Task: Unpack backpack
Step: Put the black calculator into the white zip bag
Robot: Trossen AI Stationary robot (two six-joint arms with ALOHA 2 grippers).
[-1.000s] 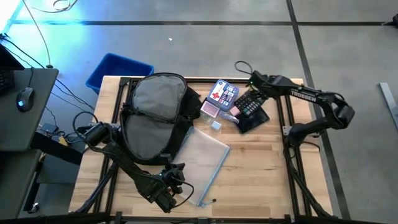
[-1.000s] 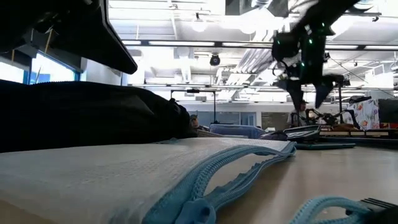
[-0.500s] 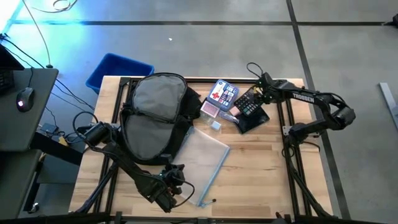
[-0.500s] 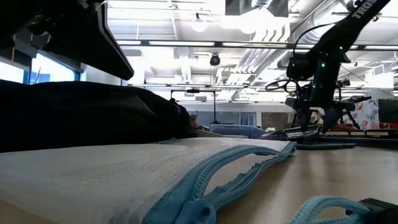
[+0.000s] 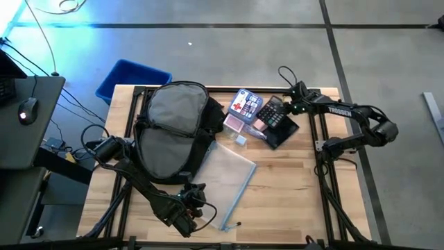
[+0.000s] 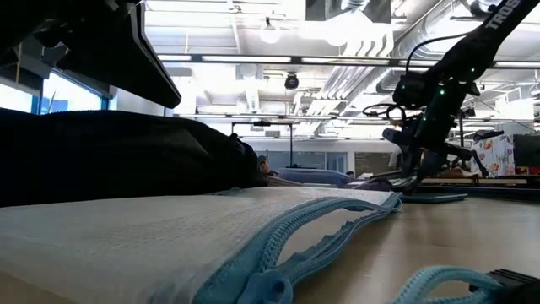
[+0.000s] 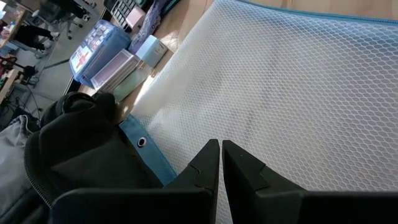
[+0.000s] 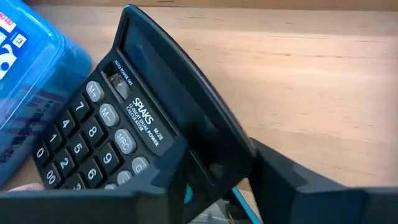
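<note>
At the far right corner of the counter your right gripper has its fingers narrowed on the upper edge of a black calculator, one finger on each side of the tilted display end (the right wrist view shows this best, with the keys and the printed label facing the camera). The calculator lies against a blue first-aid box, with a pink box and a small pale block just beside them, so that corner is crowded and the counter's far edge is close behind the gripper.

You have open wood across the near right half of the counter. The middle is taken by a clear mesh zip pouch with a blue zipper.

The backpack lies flat on the counter's left half, unzipped with its grey lining up, well apart from the right gripper and with the small items between them.

Your left gripper hovers at the near edge, fingers pressed together on nothing, over the pouch and just beside the backpack's near end.
</note>
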